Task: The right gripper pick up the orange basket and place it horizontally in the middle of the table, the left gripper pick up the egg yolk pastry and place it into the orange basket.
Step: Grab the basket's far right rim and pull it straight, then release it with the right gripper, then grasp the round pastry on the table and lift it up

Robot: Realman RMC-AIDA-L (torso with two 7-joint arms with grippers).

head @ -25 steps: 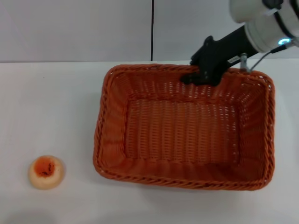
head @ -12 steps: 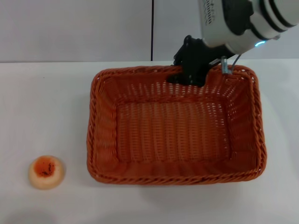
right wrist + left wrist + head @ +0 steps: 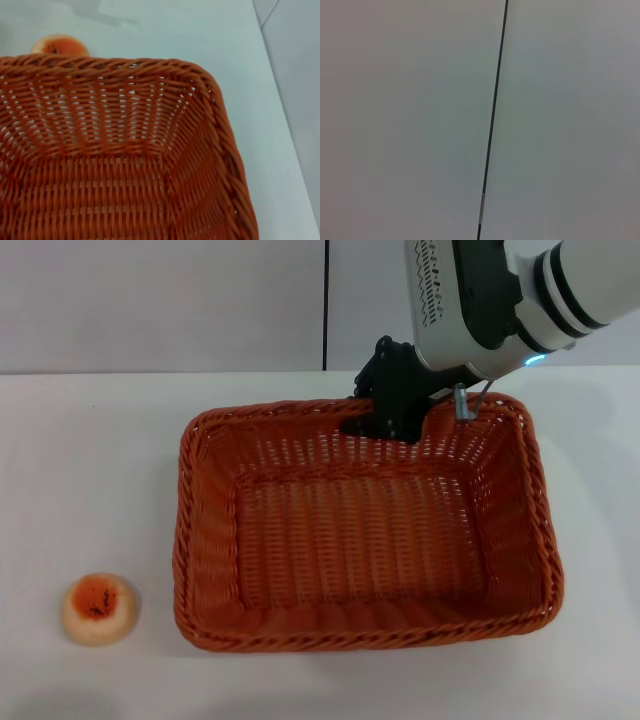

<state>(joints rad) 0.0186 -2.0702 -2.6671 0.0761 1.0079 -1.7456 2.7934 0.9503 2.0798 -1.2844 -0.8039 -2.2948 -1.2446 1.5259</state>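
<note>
The orange basket (image 3: 362, 525) lies lengthwise near the middle of the white table (image 3: 90, 470), empty inside. My right gripper (image 3: 385, 420) is shut on the basket's far rim, its white arm reaching in from the upper right. The egg yolk pastry (image 3: 98, 608) sits on the table at the near left, well apart from the basket. In the right wrist view the basket (image 3: 120, 165) fills the picture and the egg yolk pastry (image 3: 59, 44) peeks over its rim. The left gripper is out of view; its wrist camera faces a plain wall.
A grey wall with a dark vertical seam (image 3: 326, 305) stands behind the table's far edge. Bare tabletop lies to the left of the basket and along the near edge.
The right gripper has dragged the basket leftward and slightly nearer, and the basket has turned slightly counter-clockwise. The pastry has not moved.
</note>
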